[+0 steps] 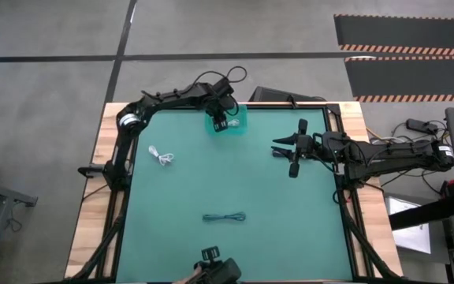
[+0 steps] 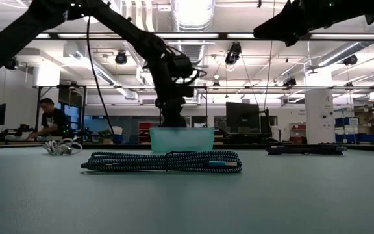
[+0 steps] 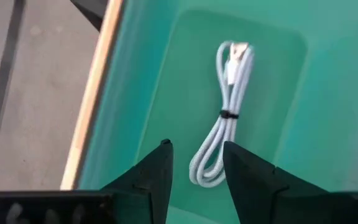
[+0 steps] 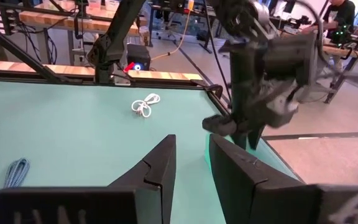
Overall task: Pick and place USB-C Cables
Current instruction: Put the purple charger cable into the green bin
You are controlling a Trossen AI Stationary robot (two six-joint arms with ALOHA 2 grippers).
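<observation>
A white cable (image 3: 227, 106), bundled with a dark tie, lies flat on the floor of the teal bin (image 1: 236, 118) at the table's far edge. My left gripper (image 3: 194, 167) hovers open above it, and the bundle's lower loop shows between the fingertips. A second white cable (image 1: 161, 156) lies on the mat toward the left. The dark braided cable (image 1: 224, 217) lies near the near edge, close in the low view (image 2: 164, 161). My right gripper (image 1: 284, 155) hangs open above the mat's right part, over another dark cable.
The green mat (image 1: 290, 229) is framed by a wooden border (image 1: 93, 197). A camera mount (image 1: 215, 268) sits at the near edge. People sit at benches (image 2: 49, 120) in the room beyond the table. Open mat lies between the cables.
</observation>
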